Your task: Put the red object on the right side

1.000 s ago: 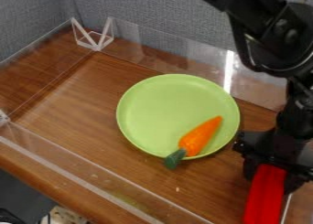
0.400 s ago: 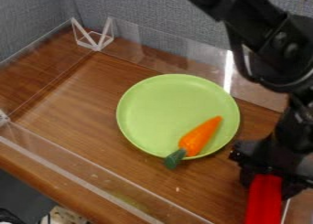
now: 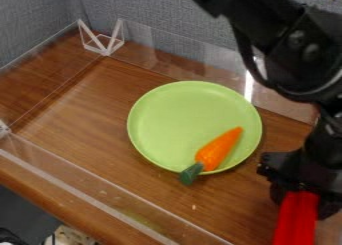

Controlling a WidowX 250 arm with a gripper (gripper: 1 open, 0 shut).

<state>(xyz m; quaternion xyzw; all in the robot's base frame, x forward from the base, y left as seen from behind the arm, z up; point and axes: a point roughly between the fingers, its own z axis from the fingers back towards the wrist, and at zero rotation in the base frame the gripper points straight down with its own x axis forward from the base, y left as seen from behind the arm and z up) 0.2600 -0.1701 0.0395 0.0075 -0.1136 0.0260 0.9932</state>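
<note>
Warm brown wooden tabletop [image 3: 80,99], fenced by low clear acrylic walls [image 3: 60,194], with grey fabric behind and a small clear bracket [image 3: 100,35] in the far corner, well beyond the plate. Near the middle, 1 green plate [image 3: 174,117], used here as the landmark. On the plate's near right portion, 1 orange carrot [image 3: 214,153], green top just over the rim toward the viewer.

Right of the plate and nearer the viewer, low at the frame's bottom right corner: the red object [image 3: 295,220], standing roughly upright, upper end tucked into the black gripper [image 3: 299,185]. Fingers closed in on that upper end, apparently pinching it; exact contact lost in dark blur. Lower end cut off by the frame edge, so impossible to say whether resting on the wood or just above it.

Likely step: placement on the right side, close to finished, release not yet made.

Risks from here:
- Toppling on release, since a long block set on end is unstable; possible roll toward the plate or against the front wall.
- Dragging the block sideways if the fingers part unevenly.
- Knocking the carrot if the arm swings across the plate.
</note>
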